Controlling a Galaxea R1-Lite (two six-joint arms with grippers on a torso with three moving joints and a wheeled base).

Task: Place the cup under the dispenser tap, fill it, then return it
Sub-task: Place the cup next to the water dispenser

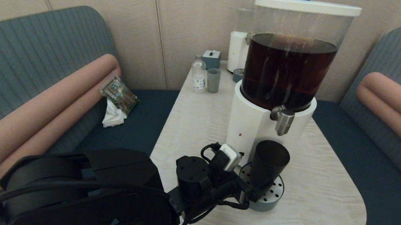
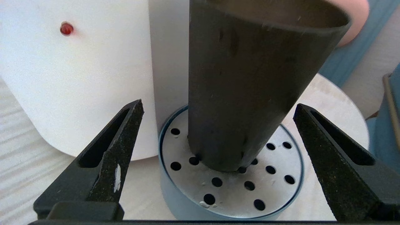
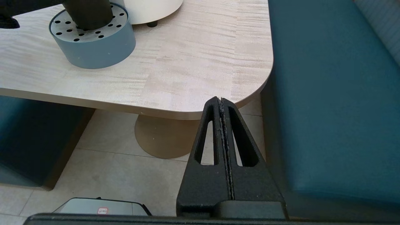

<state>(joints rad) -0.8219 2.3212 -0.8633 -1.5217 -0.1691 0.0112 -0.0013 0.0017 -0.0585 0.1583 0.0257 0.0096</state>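
The cup (image 1: 268, 162) stood on the drip tray (image 1: 272, 195) beneath the dispenser tap (image 1: 283, 121); the left gripper (image 2: 218, 147) was spread wide around it, not touching, while the right gripper (image 3: 222, 103) hung closed off the worktop (image 3: 193, 72).

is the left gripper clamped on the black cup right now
No: in the left wrist view the left gripper is open, its fingers standing clear of the cup on both sides.
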